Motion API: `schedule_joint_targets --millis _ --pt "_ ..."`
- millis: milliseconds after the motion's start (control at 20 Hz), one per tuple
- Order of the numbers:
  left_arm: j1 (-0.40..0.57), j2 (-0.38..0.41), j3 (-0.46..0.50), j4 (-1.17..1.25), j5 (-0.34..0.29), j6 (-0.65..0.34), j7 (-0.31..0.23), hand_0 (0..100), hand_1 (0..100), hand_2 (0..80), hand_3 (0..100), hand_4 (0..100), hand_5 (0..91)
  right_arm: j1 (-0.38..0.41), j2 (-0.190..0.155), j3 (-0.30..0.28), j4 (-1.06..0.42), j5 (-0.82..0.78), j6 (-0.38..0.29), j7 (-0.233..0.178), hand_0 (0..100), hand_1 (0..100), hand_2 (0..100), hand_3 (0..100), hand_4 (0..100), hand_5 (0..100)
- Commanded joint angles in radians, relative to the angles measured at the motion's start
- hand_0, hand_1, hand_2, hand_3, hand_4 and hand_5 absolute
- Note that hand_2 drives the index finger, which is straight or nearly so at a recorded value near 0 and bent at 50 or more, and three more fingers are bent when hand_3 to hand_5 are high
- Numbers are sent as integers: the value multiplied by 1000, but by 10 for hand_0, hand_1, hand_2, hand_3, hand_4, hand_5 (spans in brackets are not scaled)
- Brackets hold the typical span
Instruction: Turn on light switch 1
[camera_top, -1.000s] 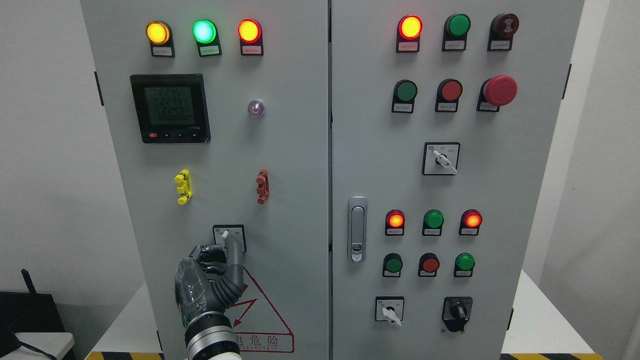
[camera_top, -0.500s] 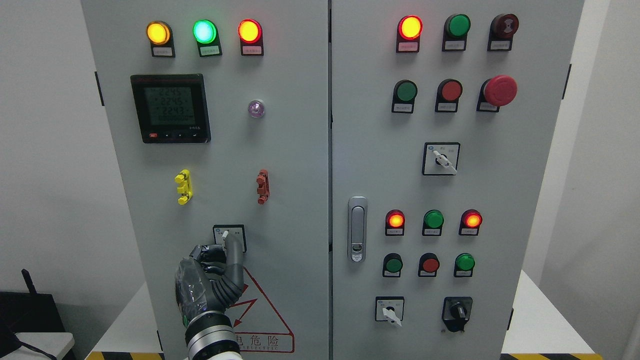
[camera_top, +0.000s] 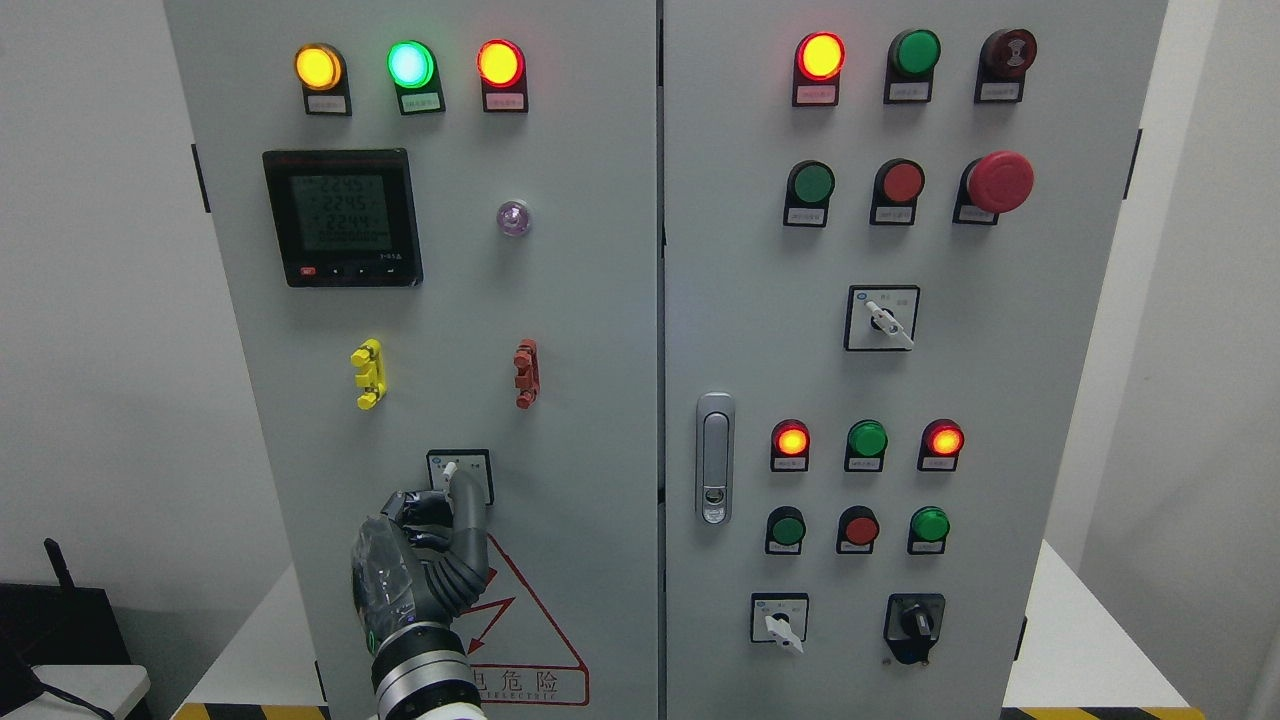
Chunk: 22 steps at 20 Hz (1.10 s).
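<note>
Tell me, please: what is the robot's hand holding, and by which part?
The left hand is at the selector switch on the left door, fingers on its white lever; a full grasp cannot be told.

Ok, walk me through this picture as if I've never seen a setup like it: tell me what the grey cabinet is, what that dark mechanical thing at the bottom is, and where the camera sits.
The camera sits on a humanoid robot's head, looking straight at a grey electrical cabinet with two doors. The doors carry glowing indicator lamps, push buttons, a digital meter, a red mushroom-shaped button and several small rotary switches.

The dark thing at the lower left is the robot's left hand, with fingers like a person's. One finger reaches up to the white lever of the rotary switch low on the left door, while the other fingers are curled. It seems to be touching or nudging the lever, not gripping it. Below it is a red triangular warning sign. The right hand is out of view. Nothing is being carried.
</note>
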<state>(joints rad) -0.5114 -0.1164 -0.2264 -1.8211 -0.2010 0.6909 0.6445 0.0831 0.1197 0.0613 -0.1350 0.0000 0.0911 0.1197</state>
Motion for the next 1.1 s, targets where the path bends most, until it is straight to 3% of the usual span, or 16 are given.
schedule_joint_targets --millis 0,400,750,1050 --pt "-1 0 1 2 0 2 0 563 350 546 671 741 718 0 0 0 0 -17 -1 0 120 389 0 0 0 0" --pt "-1 0 1 2 2 1 0 587 330 560 679 744 721 0 0 0 0 -18 -1 0 120 389 0 0 0 0" --pt "-1 1 1 2 3 1 0 618 228 568 687 748 721 0 0 0 0 -17 -1 0 120 389 0 0 0 0" --pt "-2 1 1 2 5 1 0 643 198 576 701 755 721 0 0 0 0 -18 -1 0 120 389 0 0 0 0"
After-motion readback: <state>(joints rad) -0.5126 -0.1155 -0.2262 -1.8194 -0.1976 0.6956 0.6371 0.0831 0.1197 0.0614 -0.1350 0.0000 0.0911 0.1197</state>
